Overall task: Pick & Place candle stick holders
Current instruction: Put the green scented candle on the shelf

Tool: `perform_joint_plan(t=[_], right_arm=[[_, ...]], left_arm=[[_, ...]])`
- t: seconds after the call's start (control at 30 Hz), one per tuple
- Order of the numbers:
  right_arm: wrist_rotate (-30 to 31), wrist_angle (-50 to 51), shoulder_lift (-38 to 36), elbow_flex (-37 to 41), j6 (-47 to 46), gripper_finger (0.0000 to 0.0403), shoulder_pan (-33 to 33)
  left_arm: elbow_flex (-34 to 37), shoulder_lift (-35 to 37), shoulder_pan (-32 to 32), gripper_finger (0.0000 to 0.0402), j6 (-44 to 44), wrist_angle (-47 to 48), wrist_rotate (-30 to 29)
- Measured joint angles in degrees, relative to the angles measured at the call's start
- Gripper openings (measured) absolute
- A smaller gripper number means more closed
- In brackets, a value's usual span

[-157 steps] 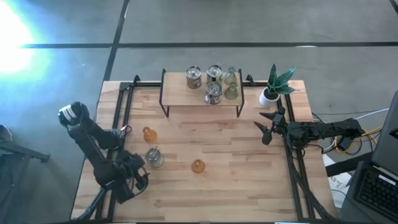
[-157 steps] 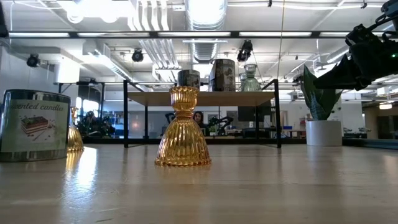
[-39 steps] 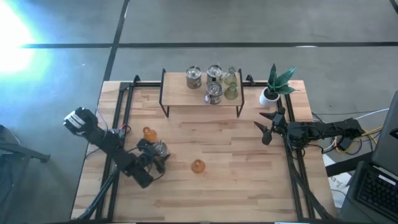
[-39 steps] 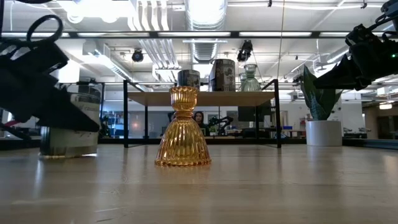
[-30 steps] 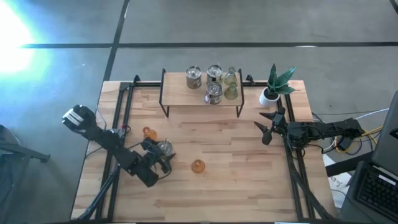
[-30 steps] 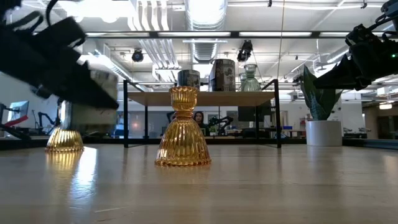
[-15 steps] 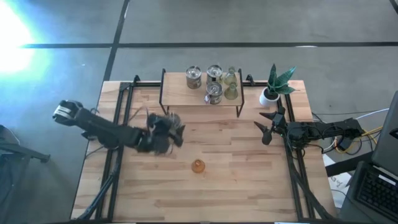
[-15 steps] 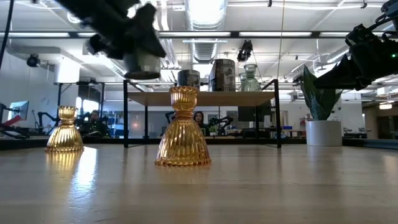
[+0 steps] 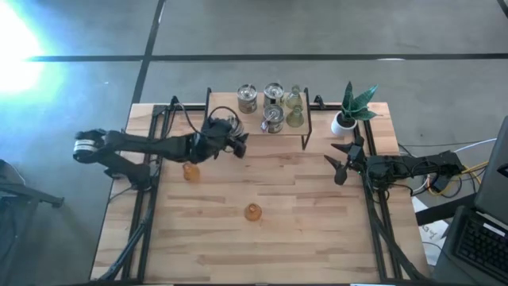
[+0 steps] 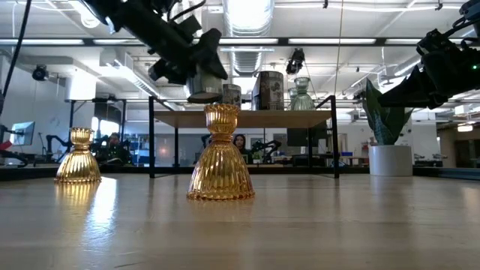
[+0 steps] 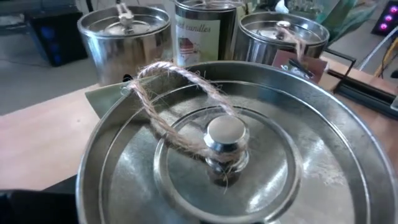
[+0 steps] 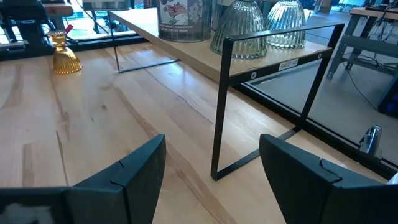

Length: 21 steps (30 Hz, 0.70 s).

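My left gripper (image 9: 225,140) is shut on a silver lidded candle tin (image 10: 204,85), held in the air at the left front end of the wooden shelf (image 9: 230,121). The tin's lid with its knob and twine loop (image 11: 211,155) fills the left wrist view. Two orange glass holders stand on their bases on the table, one at the left (image 9: 190,171) and one in the middle (image 9: 252,212). Three tins (image 9: 273,95) and two pale green holders (image 9: 295,117) stand on the shelf. My right gripper (image 9: 340,157) is open and empty near the table's right edge. My left gripper holds the candle tin by its side wall (image 10: 196,81), reaching in slanting from the table's left. The lid hides the fingers in the wrist view, so the kind of hold does not show. The tin is lifted clear of the table, its lid up, at about shelf height.
A white-potted green plant (image 9: 349,107) stands at the shelf's right end. The shelf's black metal legs (image 12: 219,112) stand on the table. Black rails run along the table's left (image 9: 151,159) and right (image 9: 373,199) sides.
My left gripper has lifted the candle tin off the table's left part and carried it up and toward the far edge and the shelf's left front end. The left orange holder, hidden behind the arm before, stands in plain view.
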<state>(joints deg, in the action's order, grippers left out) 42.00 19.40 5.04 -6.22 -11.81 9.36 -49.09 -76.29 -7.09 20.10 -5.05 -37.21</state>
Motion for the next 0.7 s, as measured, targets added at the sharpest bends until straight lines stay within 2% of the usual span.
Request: perform_joint_plan(t=[0.37, 0.7], right_arm=[[0.0, 0.0, 0.0, 0.0, 0.0, 0.0251, 0.0], [0.0, 0.0, 0.0, 0.0, 0.0, 0.0251, 0.0]], left_arm=[[-5.7, -6.1, -4.6, 0.0354, -6.6, 0.0, 5.3], [-9.7, -11.3, -7.5, 0.0354, -10.0, -0.1, 7.3]])
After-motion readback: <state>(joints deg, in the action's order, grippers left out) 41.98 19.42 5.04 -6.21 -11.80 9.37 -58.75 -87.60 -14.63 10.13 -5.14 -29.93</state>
